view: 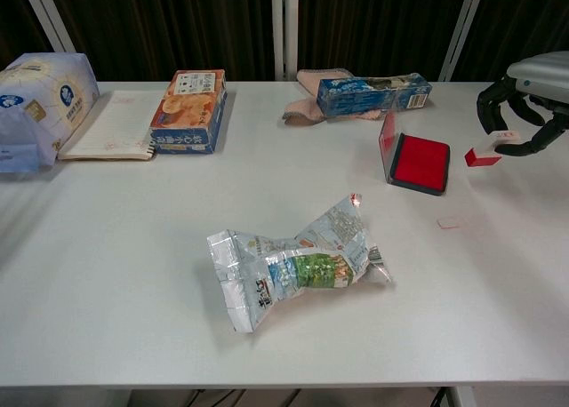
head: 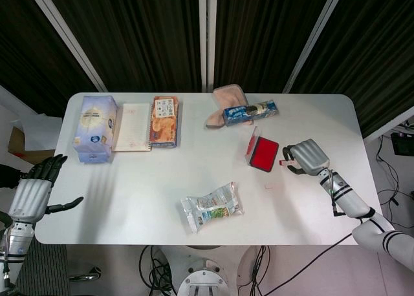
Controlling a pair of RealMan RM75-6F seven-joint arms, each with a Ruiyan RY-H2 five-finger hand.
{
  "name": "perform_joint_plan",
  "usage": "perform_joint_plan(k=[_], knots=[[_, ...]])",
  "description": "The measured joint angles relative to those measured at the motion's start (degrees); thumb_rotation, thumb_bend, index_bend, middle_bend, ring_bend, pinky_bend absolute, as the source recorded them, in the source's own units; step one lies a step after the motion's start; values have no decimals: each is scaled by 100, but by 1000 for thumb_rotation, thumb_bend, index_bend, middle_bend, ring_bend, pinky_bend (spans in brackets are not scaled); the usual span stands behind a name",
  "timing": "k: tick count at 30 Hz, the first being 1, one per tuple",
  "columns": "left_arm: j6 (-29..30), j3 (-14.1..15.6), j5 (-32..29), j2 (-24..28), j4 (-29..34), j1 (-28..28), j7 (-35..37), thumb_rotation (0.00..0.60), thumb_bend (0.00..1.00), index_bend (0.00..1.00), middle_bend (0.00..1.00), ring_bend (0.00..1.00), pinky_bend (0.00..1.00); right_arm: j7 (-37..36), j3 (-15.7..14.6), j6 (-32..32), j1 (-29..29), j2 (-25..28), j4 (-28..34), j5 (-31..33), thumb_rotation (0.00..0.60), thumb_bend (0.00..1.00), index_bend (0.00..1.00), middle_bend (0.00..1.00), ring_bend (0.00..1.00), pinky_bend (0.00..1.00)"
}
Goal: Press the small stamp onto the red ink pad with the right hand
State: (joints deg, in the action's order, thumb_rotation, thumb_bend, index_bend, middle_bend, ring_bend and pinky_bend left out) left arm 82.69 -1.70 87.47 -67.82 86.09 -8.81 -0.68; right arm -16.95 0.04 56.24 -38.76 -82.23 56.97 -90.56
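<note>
My right hand [head: 306, 156] [view: 526, 100] hovers above the table just right of the red ink pad [head: 264, 154] [view: 419, 163], whose lid stands open on its left side. The hand pinches the small stamp [view: 487, 154] [head: 284, 161], a white body with a red end that points toward the pad. Stamp and pad are apart. My left hand [head: 32, 193] hangs off the table's left edge, fingers spread, holding nothing.
A crumpled snack bag [view: 298, 260] lies mid-table. A small paper scrap [view: 448, 222] lies right of it. At the back are a tissue pack [view: 40, 105], a notebook [view: 111, 125], a cookie box [view: 188, 109], a blue biscuit pack [view: 373, 94] and a pink cloth [view: 311, 91].
</note>
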Motion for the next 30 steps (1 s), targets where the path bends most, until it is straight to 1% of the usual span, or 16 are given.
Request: perform_joint_plan(k=[4,7,10,14,20,23,30], knots=[[3,-9,4,3,-10,-9,21,113,0,0,65,77,170,23,222,-581,-249,-43,96,392,600,283,708,613,732,978],[6,-8,-10,7,-29,1,42,111,0,0,65,77,171,251,357,-759,-381,-99,184,566,600,283,715,619,732,979],[-1,-4,-35,7,-61,12,74,112,0,0,65,77,171,534,489,-951,-460,-164,286,827,600,287,722,624,732,979],[-20,2,-54,-9,-118,18,125,113,0,0,65,77,170,1072,651,-1256,-530,-249,454,1359,600,291,731,630,732,978],[-70,9,-73,-26,-191,9,197,112,0,0,65,77,171,2023,823,-1458,-590,-367,714,2117,600,292,736,631,737,978],[-89,13,-76,-16,-200,3,223,113,0,0,65,77,170,2362,897,-1575,-639,-400,827,2491,600,292,736,630,742,979],[-96,16,-77,-11,-207,2,247,113,0,0,65,77,170,2872,987,-1866,-808,-393,1043,3189,600,294,740,634,742,978]])
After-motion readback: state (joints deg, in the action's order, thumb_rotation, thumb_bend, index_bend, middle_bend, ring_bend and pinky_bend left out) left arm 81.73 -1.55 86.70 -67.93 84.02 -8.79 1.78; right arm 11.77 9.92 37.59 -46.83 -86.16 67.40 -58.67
